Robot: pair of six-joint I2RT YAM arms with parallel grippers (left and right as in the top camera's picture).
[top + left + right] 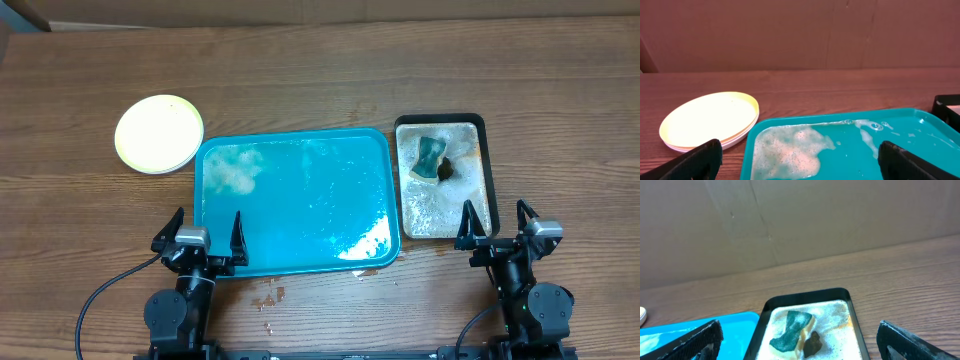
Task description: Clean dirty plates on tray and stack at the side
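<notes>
The plates (158,133) sit stacked on the table left of the teal tray (300,240), the pale yellow-green one on top; the stack also shows in the left wrist view (707,120), with white rims under it. The tray holds no plate, only foam and water (790,152). My left gripper (207,240) is open and empty at the tray's near left corner. My right gripper (497,232) is open and empty at the near end of the black tray (484,125).
The black tray holds foamy water, a green-and-yellow sponge (429,158) and a dark brown lump (812,344). Water drops and brown specks (268,296) lie on the wood in front of the teal tray. A cardboard wall stands at the back.
</notes>
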